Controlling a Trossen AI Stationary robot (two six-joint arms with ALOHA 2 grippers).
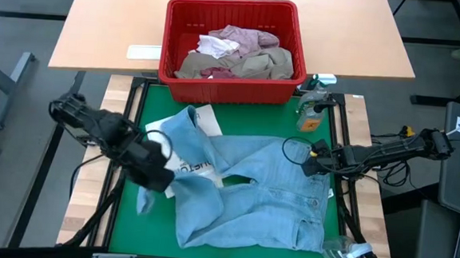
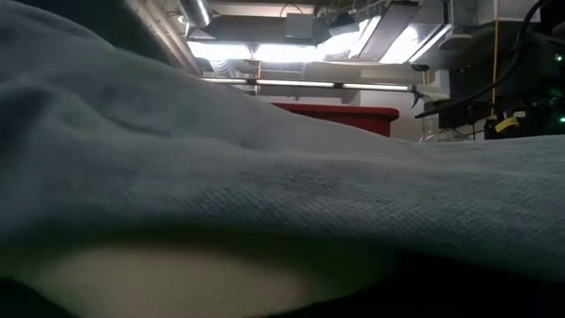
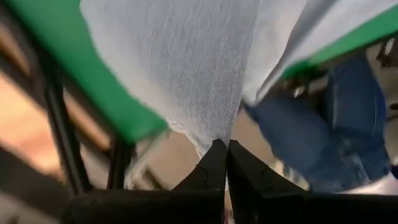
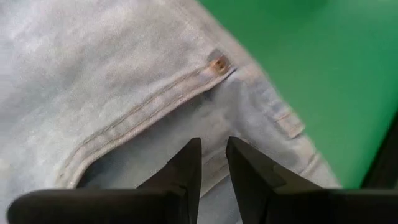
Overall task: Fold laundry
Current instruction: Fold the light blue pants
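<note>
Light blue jeans point(image 1: 250, 198) lie spread on the green mat point(image 1: 156, 100), and their denim point(image 2: 265, 177) fills the low view. My left gripper point(image 1: 159, 179) hovers over the mat's left side, shut on a lifted part of the jeans. My right gripper point(image 1: 312, 160) is down on the jeans' right side, near a pocket seam with a copper rivet point(image 4: 217, 64), its fingers almost together on the denim. More laundry, pink and tan pieces point(image 1: 242, 54), lies in the red basket point(image 1: 229, 85) at the far side. My left gripper pinches a gathered bit of denim point(image 3: 214, 134) between its two shut fingertips, pointing steeply down. The cloth runs away from the tips in a smooth, drawn sheet, lifted off the mat there. My right gripper has nothing gripped between its fingers, beside the pocket opening, slanting down from the table's right. The jeans lie on the mat around it.
The red basket stands on a wooden table point(image 1: 100, 25) beyond the mat. A clear bottle point(image 1: 316, 93) stands at the mat's far right corner. A clear plastic item point(image 1: 349, 250) lies at the near right corner. A black frame rail point(image 1: 126, 123) borders the mat.
</note>
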